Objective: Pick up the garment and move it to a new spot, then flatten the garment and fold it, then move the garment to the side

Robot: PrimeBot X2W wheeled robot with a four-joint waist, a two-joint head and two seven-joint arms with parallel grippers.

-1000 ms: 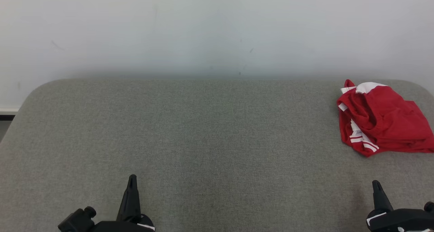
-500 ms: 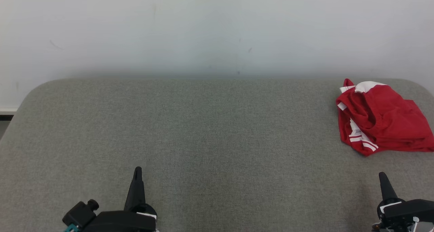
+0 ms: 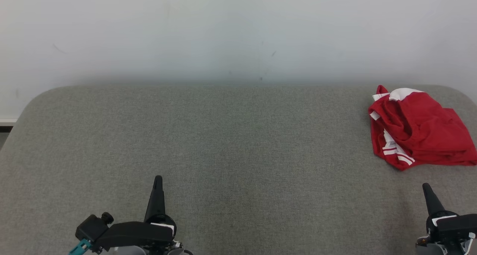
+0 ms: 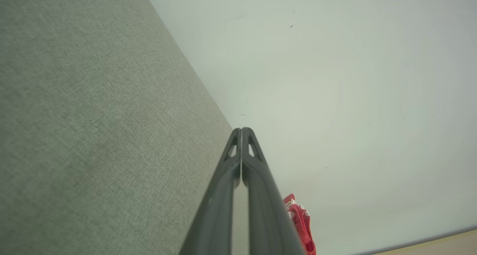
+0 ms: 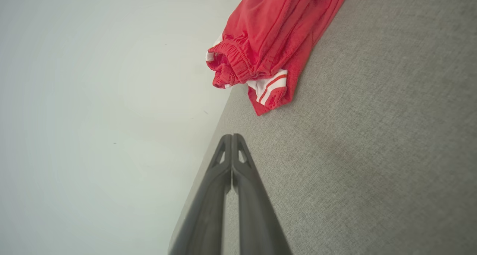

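Left pincer [image 3: 158, 179], right pincer [image 3: 426, 186] clenched, empty, over grey table [image 3: 238, 135]; crumpled red garment [image 3: 419, 130] far right, near wall [image 3: 238, 31].

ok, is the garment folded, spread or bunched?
Bunched. The red garment lies in a crumpled heap on the table, far right, waistband and striped hem jumbled.

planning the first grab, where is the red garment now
In the head view the red garment lies crumpled at the far right of the table, near its back corner, ahead of the right gripper and apart from it.
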